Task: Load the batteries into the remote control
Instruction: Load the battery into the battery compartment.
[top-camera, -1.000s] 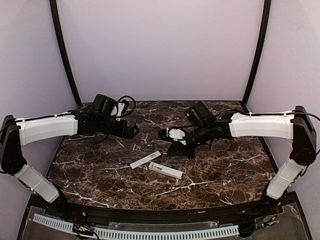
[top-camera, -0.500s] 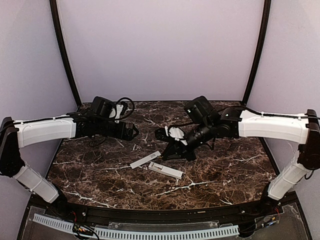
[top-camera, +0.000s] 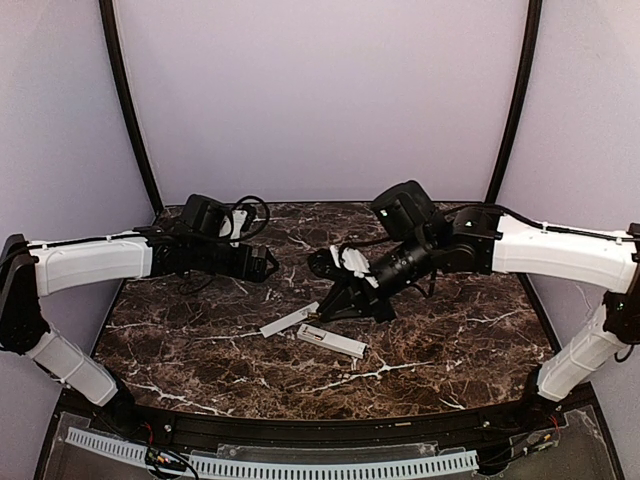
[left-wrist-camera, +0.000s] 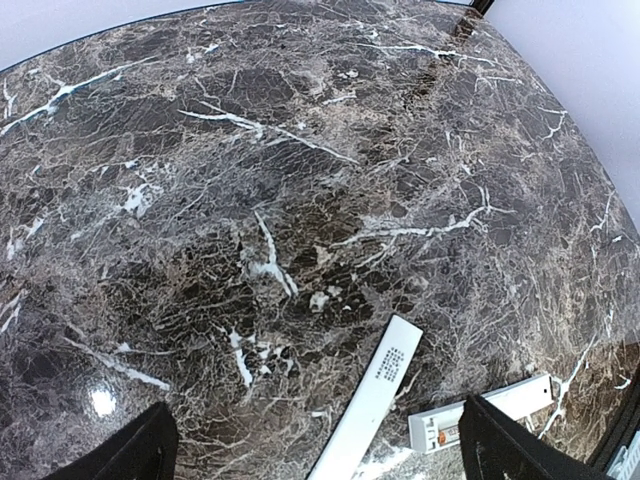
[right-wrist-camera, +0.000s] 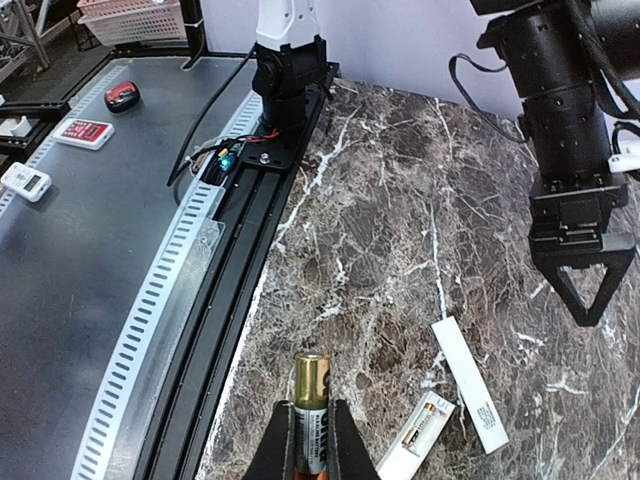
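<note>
Right claw clamped on a battery
Left claw spread apart; seen from above, remote control lies at right claw's six o'clock.

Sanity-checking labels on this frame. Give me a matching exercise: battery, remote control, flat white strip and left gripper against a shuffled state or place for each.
Things
1. battery
2. remote control
3. flat white strip
4. left gripper

States
A. open, holding nothing
B. lying on the table, small print facing up
C. pinched upright in the right gripper
D. lying on the table, battery compartment uncovered

Pairs: 1-C, 2-D, 3-B, 4-A
</note>
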